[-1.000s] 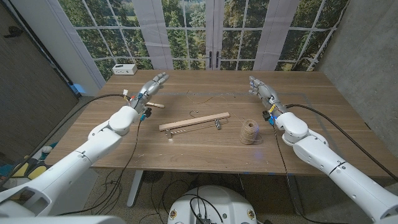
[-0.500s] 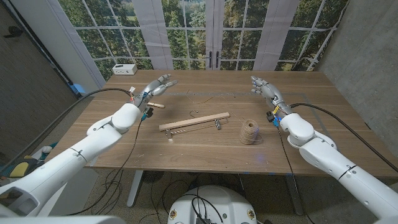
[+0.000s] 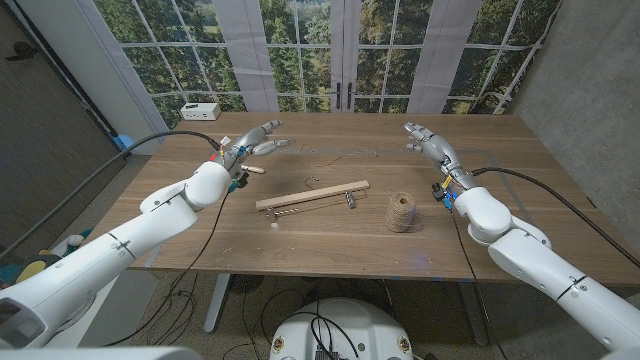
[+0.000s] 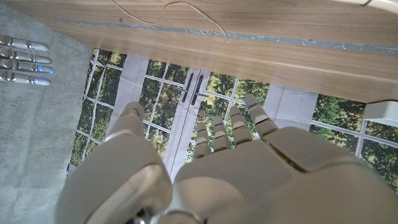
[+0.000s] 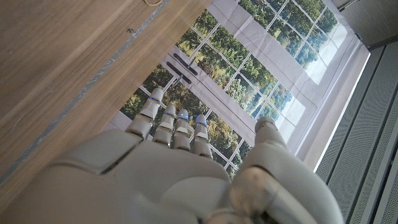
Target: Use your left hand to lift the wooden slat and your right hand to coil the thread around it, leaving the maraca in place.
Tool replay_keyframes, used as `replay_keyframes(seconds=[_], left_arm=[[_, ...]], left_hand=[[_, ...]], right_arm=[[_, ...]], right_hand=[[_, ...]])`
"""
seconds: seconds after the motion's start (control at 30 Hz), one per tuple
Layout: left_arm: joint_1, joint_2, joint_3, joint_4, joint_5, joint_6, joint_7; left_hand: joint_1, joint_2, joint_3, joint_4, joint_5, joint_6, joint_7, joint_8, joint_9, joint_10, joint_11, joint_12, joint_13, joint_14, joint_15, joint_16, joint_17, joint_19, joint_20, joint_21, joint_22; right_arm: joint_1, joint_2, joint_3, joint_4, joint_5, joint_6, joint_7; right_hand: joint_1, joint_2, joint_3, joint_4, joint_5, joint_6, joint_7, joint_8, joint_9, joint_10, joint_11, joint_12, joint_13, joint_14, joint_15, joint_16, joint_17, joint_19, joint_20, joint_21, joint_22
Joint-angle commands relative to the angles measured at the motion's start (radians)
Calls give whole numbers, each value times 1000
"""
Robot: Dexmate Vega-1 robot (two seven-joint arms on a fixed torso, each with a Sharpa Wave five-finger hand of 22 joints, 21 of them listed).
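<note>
Wooden slat [image 3: 312, 195] lies flat mid-desk [image 3: 500, 235], between both hands, untouched. Thread spool [image 3: 401, 212] stands near the right hand [image 3: 432, 150]. Left hand [image 3: 252, 143] hovers, fingers spread, empty; right hand likewise open-fingered, holding nothing.

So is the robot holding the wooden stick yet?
No, the wooden slat lies on the table, with the left hand and the right hand both away from it, holding nothing.

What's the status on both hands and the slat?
Left hand and right hand open, empty. Long wooden slat flat on table, untouched. Brown twine spool beside it. Nothing blocking.
</note>
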Motion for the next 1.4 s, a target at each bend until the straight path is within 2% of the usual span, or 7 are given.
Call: replay_keyframes(seconds=[0.03,0.4,0.9,0.93,1.07,1.27,1.4], left_arm=[[26,40,21,-114,130,133,5],[59,57,18,-158,174,165,-1],[63,72,52,-237,290,304,-46],[58,75,58,-240,299,309,-55],[51,71,72,-252,329,345,-72],[36,75,94,-268,370,379,-111],[28,77,107,-277,400,405,-132]], left_hand=[[36,-7,7,-14,-2,21,-2,9,2,32,-7,5,4,12,-5,-2,2,11,0,-1,5],[107,-35,9,-23,-2,60,-12,14,2,75,-24,14,6,42,-24,0,2,37,-12,0,5],[174,-76,0,-22,6,89,-5,15,3,108,-30,19,8,77,-41,4,3,62,-16,1,5],[178,-79,-1,-22,7,93,-6,16,3,109,-31,18,8,80,-42,5,3,64,-18,1,5],[216,-105,-22,-8,14,137,1,18,5,120,-28,14,10,118,-62,10,5,145,-70,30,12],[232,-116,-35,-5,18,159,11,18,6,141,-30,18,11,144,-74,15,6,172,-74,43,17],[251,-129,-52,-1,24,190,17,21,8,202,-56,36,13,158,-80,15,8,179,-75,50,23]], right_arm=[[-54,-18,25,-60,-53,-10,-32],[-97,-20,41,-102,-103,-6,-54],[-118,-14,59,-119,-132,-4,-52],[-119,-14,60,-118,-133,-2,-50],[-119,-13,61,-113,-133,3,-41],[-116,-6,59,-100,-132,13,-33],[-117,0,60,-94,-133,19,-35]], right_hand=[[15,5,3,-9,-2,11,-2,3,6,10,-3,1,3,14,0,3,3,9,4,-4,6],[26,6,7,-16,-2,21,-2,4,6,16,-4,0,3,17,0,2,2,9,6,-8,6],[36,7,11,-23,-3,30,-3,3,6,27,-3,0,3,22,-1,1,1,14,5,-11,6],[36,7,11,-23,-4,31,-3,3,6,27,-4,0,3,22,-1,1,1,14,5,-11,6],[36,7,10,-23,-4,33,-4,3,6,29,-4,0,3,24,1,1,2,15,5,-12,6],[36,7,9,-23,-5,35,-4,2,6,30,-3,-1,3,23,0,1,3,16,5,-14,6],[35,7,9,-23,-5,38,-4,2,6,32,-4,-1,3,24,1,1,3,15,5,-15,6]])
